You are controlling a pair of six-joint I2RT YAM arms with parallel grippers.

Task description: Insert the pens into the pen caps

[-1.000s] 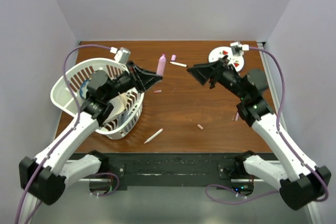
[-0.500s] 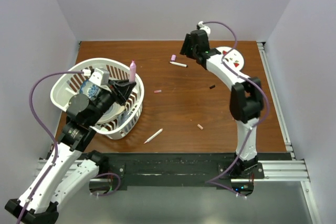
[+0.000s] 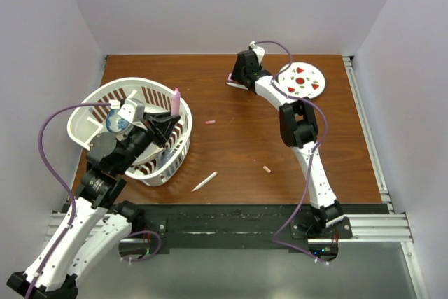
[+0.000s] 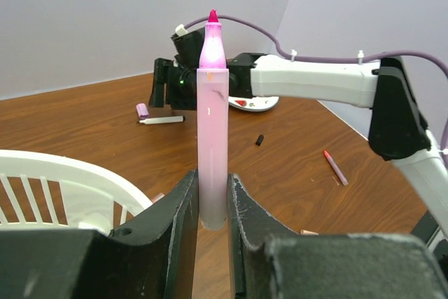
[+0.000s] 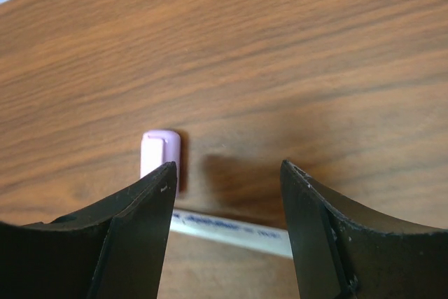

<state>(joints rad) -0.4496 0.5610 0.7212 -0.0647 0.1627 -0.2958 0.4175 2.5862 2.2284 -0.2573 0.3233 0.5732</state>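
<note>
Pulled back over the basket (image 3: 87, 99) at left, your left gripper (image 4: 210, 201) is clamping the pink pen (image 4: 212, 124) upright. At upper centre, your right gripper (image 5: 227, 201) is hanging wide above the lilac cap (image 5: 159, 150), beside a white pen (image 5: 231, 231). Next is probably centring, lowering and closing on that cap.

We've got bare table (image 3: 238, 145) mid-centre, free to pass; basket (image 3: 143, 83) blocks left, right arm (image 3: 315, 169) spans rt side; white pen (image 3: 205, 182) near front.

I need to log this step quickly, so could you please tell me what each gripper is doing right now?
Left gripper: closed on the pink pen, tip up.
Right gripper: open, empty, by the lilac cap.
</note>
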